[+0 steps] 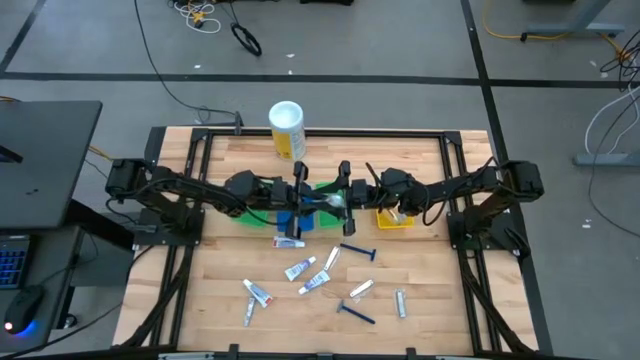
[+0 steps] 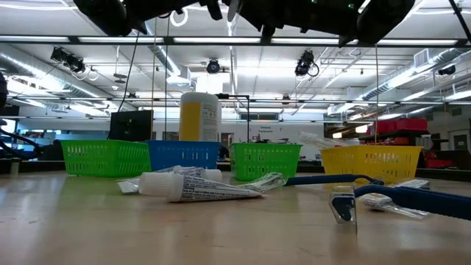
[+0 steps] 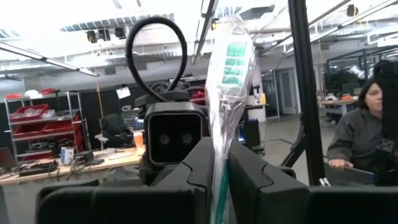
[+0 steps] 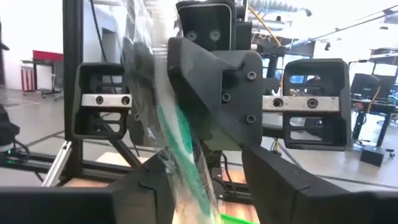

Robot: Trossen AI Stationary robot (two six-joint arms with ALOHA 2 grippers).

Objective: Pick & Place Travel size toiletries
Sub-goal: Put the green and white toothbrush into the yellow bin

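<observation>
Both arms meet over the middle of the table, above the trays. My left gripper (image 3: 221,180) (image 1: 308,196) is shut on a thin toothbrush in a clear wrapper with green print (image 3: 230,68) (image 1: 326,200). My right gripper (image 4: 208,173) (image 1: 345,195) faces it, open. The wrapped toothbrush (image 4: 180,149) passes between the right fingers, close to one of them; whether it touches, I cannot tell. Other toiletries lie on the near half of the table: small tubes (image 1: 300,268), (image 1: 258,292) and dark blue razors (image 1: 358,251), (image 1: 356,313). My left gripper pinches the wrapped toothbrush between its two fingers, on the wrapper's lower part (image 3: 219,163). The fingers reach in level from the table's left side and lie across the toothbrush. The toothbrush is lifted clear, its free length (image 3: 231,56) sticking out past the fingertips.
Four trays stand in a row under the grippers: green (image 1: 248,210), blue (image 1: 290,222), a second green (image 1: 326,186) and yellow (image 1: 393,218). A tall white-and-yellow canister (image 1: 287,128) stands near the far edge. A person sits in the room beyond (image 3: 367,124).
</observation>
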